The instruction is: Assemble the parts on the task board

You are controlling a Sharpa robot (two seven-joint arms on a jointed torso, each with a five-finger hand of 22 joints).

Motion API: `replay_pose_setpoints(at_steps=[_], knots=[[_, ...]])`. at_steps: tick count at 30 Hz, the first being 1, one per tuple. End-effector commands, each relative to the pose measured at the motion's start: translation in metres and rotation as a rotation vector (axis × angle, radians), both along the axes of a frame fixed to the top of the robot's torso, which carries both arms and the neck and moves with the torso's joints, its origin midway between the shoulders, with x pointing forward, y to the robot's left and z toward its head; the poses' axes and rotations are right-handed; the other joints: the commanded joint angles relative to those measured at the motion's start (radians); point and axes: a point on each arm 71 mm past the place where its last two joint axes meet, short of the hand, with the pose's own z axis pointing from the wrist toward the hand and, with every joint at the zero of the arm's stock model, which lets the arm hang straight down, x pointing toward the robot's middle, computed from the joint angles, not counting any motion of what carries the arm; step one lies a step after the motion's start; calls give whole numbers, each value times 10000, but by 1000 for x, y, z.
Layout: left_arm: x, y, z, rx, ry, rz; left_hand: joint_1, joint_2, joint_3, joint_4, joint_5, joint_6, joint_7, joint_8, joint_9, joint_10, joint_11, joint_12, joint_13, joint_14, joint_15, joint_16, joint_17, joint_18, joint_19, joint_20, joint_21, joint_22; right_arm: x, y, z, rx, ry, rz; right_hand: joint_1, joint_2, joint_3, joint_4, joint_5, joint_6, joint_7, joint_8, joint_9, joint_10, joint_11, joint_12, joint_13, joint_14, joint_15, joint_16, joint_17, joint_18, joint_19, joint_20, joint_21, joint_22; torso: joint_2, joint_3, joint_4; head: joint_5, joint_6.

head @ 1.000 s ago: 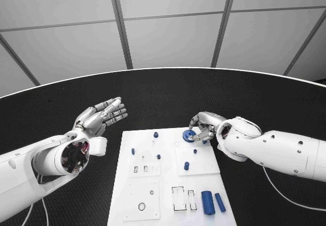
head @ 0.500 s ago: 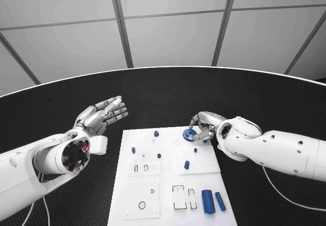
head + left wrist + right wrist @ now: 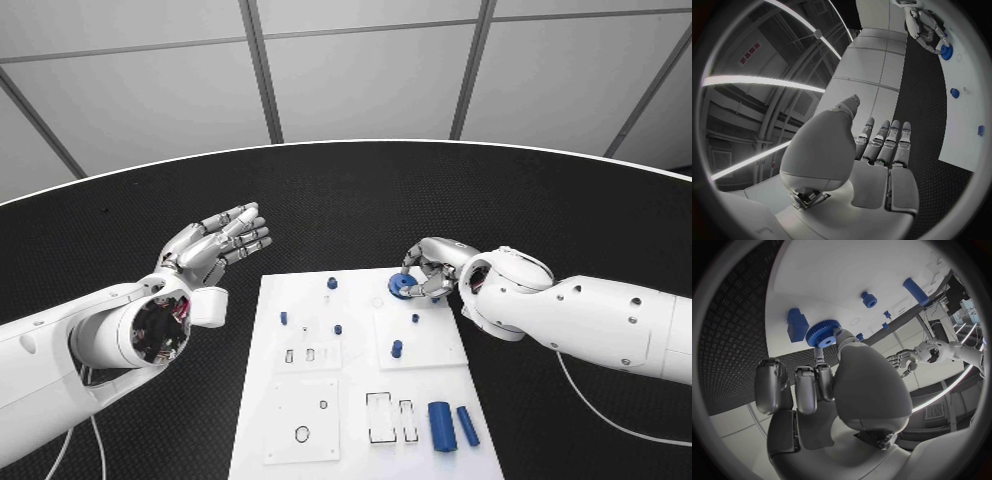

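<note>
Blue gear (image 3: pixel 400 286) — a toothed disc lying flat, its axis pointing up from the white task board (image 3: pixel 361 440) — sits at the board's far edge under the right hand (image 3: pixel 433 268), whose curled fingers (image 3: pixel 824 365) pinch its rim. A blue block (image 3: pixel 796 324) stands just beside the gear. The left hand (image 3: pixel 216 245) hovers off the board over the black table (image 3: pixel 375 190), well apart from the gear — fingers straight, holding nothing.
</note>
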Motion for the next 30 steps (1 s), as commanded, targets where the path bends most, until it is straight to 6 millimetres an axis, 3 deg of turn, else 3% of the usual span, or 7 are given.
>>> replay_pose_setpoints(at_steps=[1,10,11,12,18,22,30], knots=[[0,0,0,2,4,0,45,2,46,-28,-59,-76,1199,-59,-13,-78,9,-37,-15,-91,13,-56,-12,95,-25,-13,23,-13,0,0,-1,-36,61,-15,108,-4,79,17,54,78,27,56,-28,449,-20,51,1837,980,74,54,2283,-178,200,16,62,1011,6,-7,-6,12,-11],[0,0,0,3,11,-5,44,3,50,-31,-58,-88,1200,-63,-16,-75,10,-37,-14,-88,14,-56,-11,95,-28,-13,22,-15,-1,3,-1,-223,-159,41,270,63,348,-3,72,217,13,87,-69,487,-33,113,1897,985,65,65,2311,-186,214,8,94,1060,1,-8,-7,24,-25],[0,0,0,4,13,-4,44,3,50,-31,-58,-88,1200,-63,-16,-75,10,-37,-14,-88,14,-56,-11,95,-28,-13,22,-15,-2,4,-1,-218,-219,70,528,185,878,-15,-751,379,-18,84,-129,531,-81,173,1956,990,33,74,2336,-196,235,-27,135,1116,1,-7,-6,22,-25],[0,0,0,5,14,-2,44,3,50,-31,-58,-88,1200,-63,-16,-75,10,-37,-14,-88,14,-56,-11,95,-28,-13,22,-15,-3,5,-1,-207,-268,97,529,87,1132,15,-886,427,-21,46,-185,545,-75,193,1976,992,34,77,2346,-198,239,-36,143,1133,3,-6,-7,19,-25],[0,1,0,8,20,0,45,7,58,-37,-56,-100,1201,-69,-19,-101,11,-39,-16,-90,15,-58,-12,95,-23,-13,23,-16,-7,9,2,-25,-631,295,528,26,1915,-39,-672,813,-124,54,-256,616,-156,277,2057,991,-38,78,2346,-206,254,-75,171,1186,-14,5,-16,31,-28],[0,1,0,9,23,0,45,7,58,-37,-56,-100,1201,-69,-19,-101,11,-39,-16,-90,15,-58,-12,95,-23,-13,23,-16,-9,11,4,108,-831,396,444,-47,2262,-88,-543,979,-174,46,-261,682,-201,355,2132,996,-78,85,2369,-221,285,-114,216,1248,-10,-8,2,30,-9],[1,0,0,8,27,-9,48,14,69,-43,-55,-106,1202,-74,-21,-96,13,-38,-15,-81,16,-57,-11,95,-20,-13,24,-17,-18,23,10,454,-1161,767,310,-126,2553,-136,-488,1086,-206,8,-261,692,-231,362,2141,996,-107,85,2368,-225,291,-143,224,1268,-18,-6,-25,60,5]])
